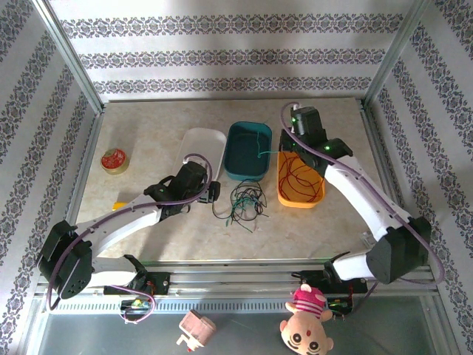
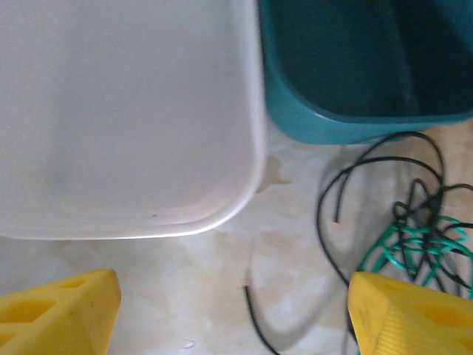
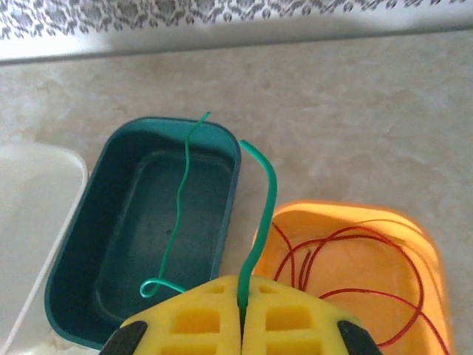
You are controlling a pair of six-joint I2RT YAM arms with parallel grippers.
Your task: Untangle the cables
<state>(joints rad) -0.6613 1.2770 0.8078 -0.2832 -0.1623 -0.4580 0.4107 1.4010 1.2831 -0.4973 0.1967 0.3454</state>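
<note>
- My left gripper [image 2: 233, 299] stood wide open over the table, holding nothing. A loose black cable end [image 2: 255, 318] lay between its fingers.
- Just right of it, the tangle of black and green cables [image 1: 246, 201] lay on the table in front of the teal tray [image 1: 247, 127], near the white tray [image 2: 111, 111].
- My right gripper [image 3: 242, 288] was pinched tight on a green cable [image 3: 262, 200] that curved up by the teal tray's rim.
- Red cables [image 1: 299, 176] lay looped inside the orange tray [image 3: 332, 209].

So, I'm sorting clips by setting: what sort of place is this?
Probably a robot lab cell: metal frame, patterned panels around the table, left arm and right arm bolted at its edge.
</note>
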